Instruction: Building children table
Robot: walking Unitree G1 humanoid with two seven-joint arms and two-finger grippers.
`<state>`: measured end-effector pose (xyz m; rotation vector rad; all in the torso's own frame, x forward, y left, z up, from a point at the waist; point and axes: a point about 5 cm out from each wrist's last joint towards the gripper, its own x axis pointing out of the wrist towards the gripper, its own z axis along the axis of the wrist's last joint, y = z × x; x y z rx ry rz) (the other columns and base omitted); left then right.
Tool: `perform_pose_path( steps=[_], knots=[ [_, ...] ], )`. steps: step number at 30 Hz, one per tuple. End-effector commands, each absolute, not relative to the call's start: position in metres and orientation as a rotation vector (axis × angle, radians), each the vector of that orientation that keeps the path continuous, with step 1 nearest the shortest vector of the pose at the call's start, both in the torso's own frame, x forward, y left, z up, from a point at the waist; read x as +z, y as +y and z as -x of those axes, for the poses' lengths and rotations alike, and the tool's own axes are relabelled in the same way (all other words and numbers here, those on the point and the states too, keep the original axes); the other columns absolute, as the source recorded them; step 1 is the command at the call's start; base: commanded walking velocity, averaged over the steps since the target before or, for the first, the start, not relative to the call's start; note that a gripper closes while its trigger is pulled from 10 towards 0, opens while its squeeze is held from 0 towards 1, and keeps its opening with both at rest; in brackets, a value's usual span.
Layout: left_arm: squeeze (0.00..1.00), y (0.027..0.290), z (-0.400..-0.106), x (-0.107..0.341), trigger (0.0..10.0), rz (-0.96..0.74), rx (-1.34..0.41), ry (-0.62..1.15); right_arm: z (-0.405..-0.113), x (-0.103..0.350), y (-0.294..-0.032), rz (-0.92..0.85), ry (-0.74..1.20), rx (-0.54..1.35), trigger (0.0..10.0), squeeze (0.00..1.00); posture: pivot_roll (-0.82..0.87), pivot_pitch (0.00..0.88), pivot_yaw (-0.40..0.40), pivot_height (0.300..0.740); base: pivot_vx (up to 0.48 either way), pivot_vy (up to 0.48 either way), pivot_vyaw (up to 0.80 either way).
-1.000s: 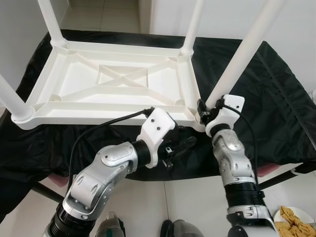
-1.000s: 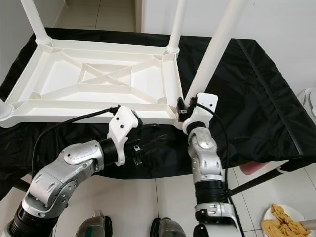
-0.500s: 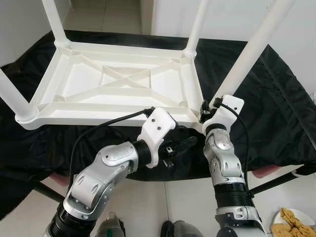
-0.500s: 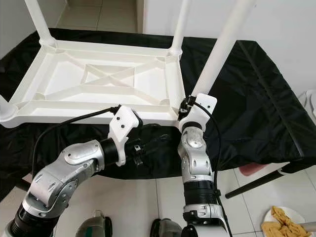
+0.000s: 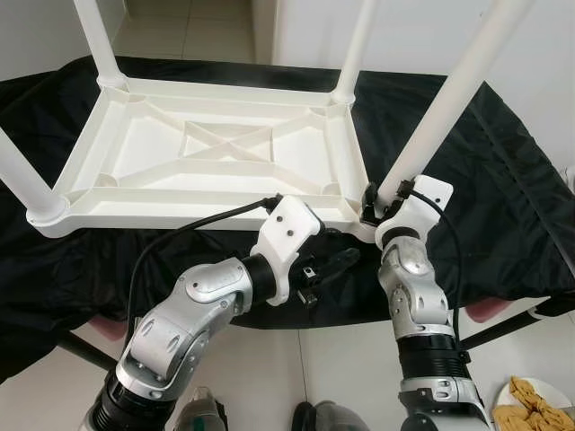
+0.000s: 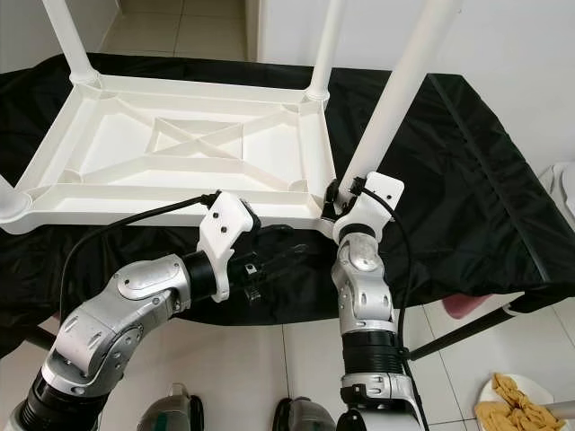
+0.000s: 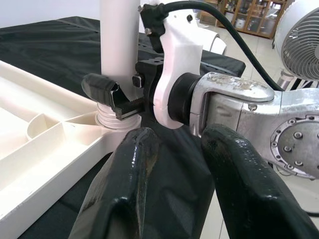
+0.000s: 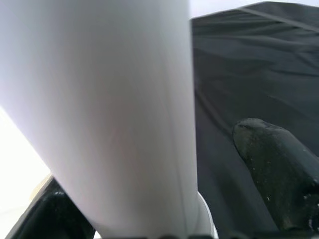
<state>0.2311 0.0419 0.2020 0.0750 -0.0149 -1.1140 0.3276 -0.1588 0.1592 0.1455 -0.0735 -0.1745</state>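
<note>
The white children's table (image 5: pixel 216 193) lies upside down on a black cloth, its legs pointing up. My right gripper (image 5: pixel 375 202) is at the base of the near right leg (image 5: pixel 440 108), where the leg enters the corner socket. That leg stands between the gripper's fingers (image 8: pixel 279 179). One finger stays a little clear of it, so the gripper is open. A toothed pad (image 7: pixel 107 94) rests against the leg just above its ringed foot. My left gripper (image 5: pixel 346 260) hovers open and empty in front of the table's near edge, pointing at the right wrist.
The black cloth (image 5: pixel 503 180) hangs over the front edge of the work surface. A round white object with a crumpled brown cloth on it sits on the tiled floor at the lower right. A fan (image 7: pixel 299 40) stands behind my right arm. The other legs rise at the far corners and near left.
My right forearm has swung a little to the left beneath its gripper, which stays at the base of the leg. The left arm has held still.
</note>
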Motion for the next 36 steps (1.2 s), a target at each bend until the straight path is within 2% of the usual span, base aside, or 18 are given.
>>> perform_pose_path(
  steps=[1, 3, 4, 7, 10, 13, 18, 29, 36],
  knots=[
    [0.0, 0.039, -0.23, 0.201, 10.0, -0.068, -1.103, -0.005, -0.326, 0.155, -0.168, -0.15, -0.074, -0.144, 10.0, 1.0, 0.04, 0.06, -0.073, 0.74, 0.0, 0.0, 0.0],
    [0.0, 0.039, -0.23, 0.201, 10.0, -0.068, -1.103, -0.005, -0.326, 0.155, -0.169, -0.144, -0.073, -0.132, 10.0, 1.0, 0.04, 0.06, -0.073, 0.74, 0.0, 0.0, 0.0],
    [0.0, 0.039, -0.23, 0.201, 10.0, -0.066, -1.103, -0.005, -0.327, 0.155, -0.171, -0.126, -0.076, -0.086, 10.0, 0.0, 0.04, 0.065, -0.071, 0.74, 0.0, 0.0, 0.0],
    [0.0, 0.039, -0.23, 0.201, 10.0, -0.066, -1.103, -0.006, -0.328, 0.155, -0.171, -0.114, -0.077, -0.054, 10.0, 0.0, 0.04, 0.065, -0.071, 0.74, 0.0, 0.0, 0.0],
    [0.0, 0.039, -0.23, 0.201, 10.0, -0.063, -1.103, -0.003, -0.331, 0.16, -0.17, -0.086, -0.102, 0.136, 10.0, 0.0, 0.04, 0.071, -0.067, 0.74, 0.0, 0.0, 0.0],
    [0.0, 0.039, -0.23, 0.201, 10.0, -0.064, -1.103, -0.003, -0.331, 0.161, -0.17, -0.07, -0.111, 0.169, 10.0, 0.0, 0.05, 0.074, -0.066, 0.74, 0.0, 0.0, 0.0],
    [0.0, 0.041, -0.231, 0.202, 10.0, -0.069, -1.096, -0.001, -0.33, 0.162, -0.173, -0.023, -0.102, 0.373, 10.0, 0.0, 0.05, 0.082, -0.058, 0.74, 0.0, 0.0, 0.0],
    [0.0, 0.042, -0.232, 0.203, 10.0, -0.075, -1.09, -0.003, -0.333, 0.16, -0.198, 0.054, -0.065, 0.601, 10.0, 0.0, 0.05, 0.08, -0.052, 0.74, 0.0, 0.0, 0.0],
    [0.0, 0.042, -0.232, 0.203, 10.0, -0.073, -1.093, -0.001, -0.336, 0.155, -0.208, 0.069, -0.027, 0.647, 10.0, 0.0, 0.05, 0.082, -0.051, 0.74, 0.0, 0.0, 0.0]
  ],
)
